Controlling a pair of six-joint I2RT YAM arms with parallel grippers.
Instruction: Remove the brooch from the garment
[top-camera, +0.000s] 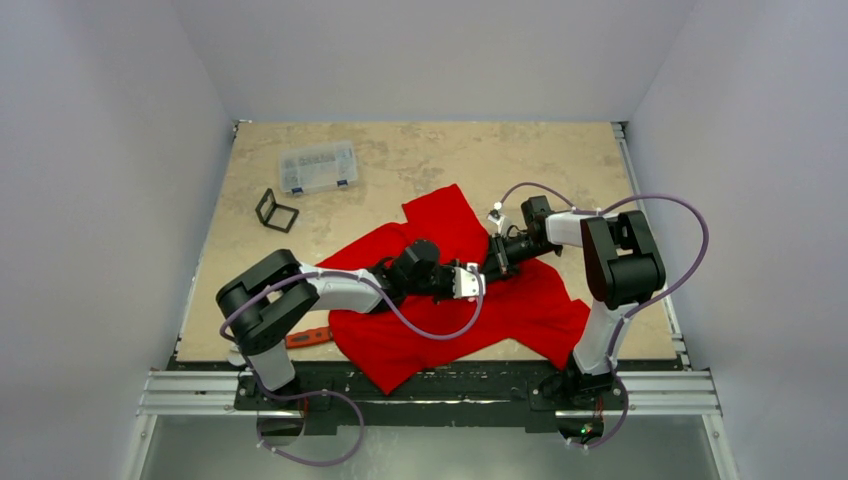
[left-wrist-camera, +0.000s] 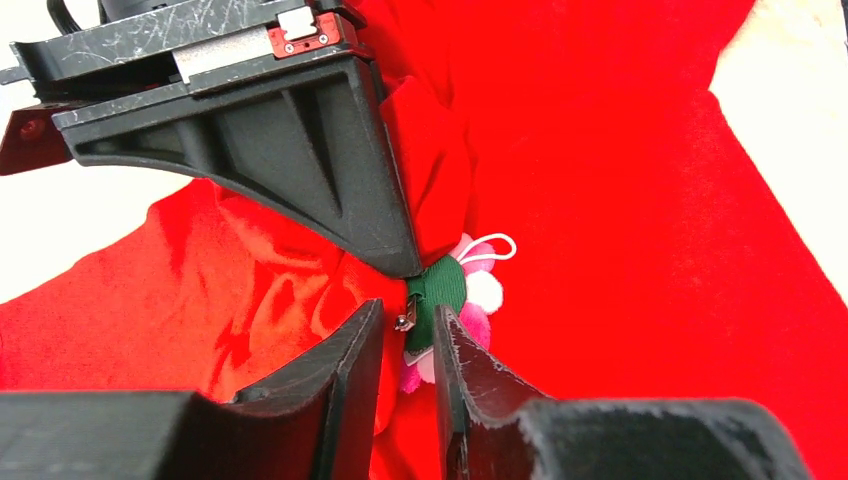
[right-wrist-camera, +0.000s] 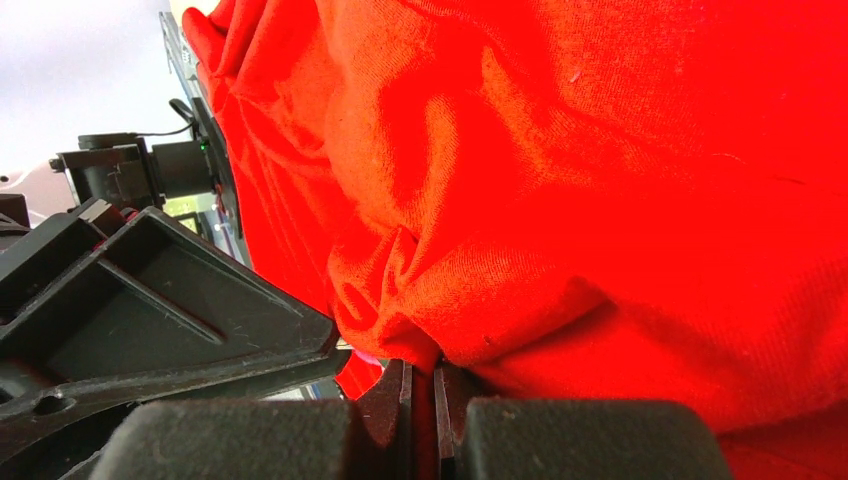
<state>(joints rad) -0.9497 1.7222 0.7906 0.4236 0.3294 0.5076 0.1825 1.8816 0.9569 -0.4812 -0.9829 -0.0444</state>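
The garment (top-camera: 520, 310) is a bright red T-shirt spread across the middle of the table. Both grippers meet over its centre. My right gripper (right-wrist-camera: 420, 375) is shut on a pinched fold of the red cloth (right-wrist-camera: 600, 150), lifting it. One of its fingers (left-wrist-camera: 300, 150) comes down right beside the brooch (left-wrist-camera: 445, 285), which shows its green back, metal clasp and pink petals. My left gripper (left-wrist-camera: 408, 325) straddles the brooch's back with its jaws narrowly apart. Its right finger touches the green backing, and a slim gap remains at the clasp. The top view hides the brooch behind the grippers.
A clear plastic organiser box (top-camera: 318, 166) and a small black frame (top-camera: 276, 210) lie at the back left. A red-handled tool (top-camera: 308, 336) rests near the front left edge by the left arm's base. Bare tabletop (top-camera: 420, 150) lies beyond the shirt.
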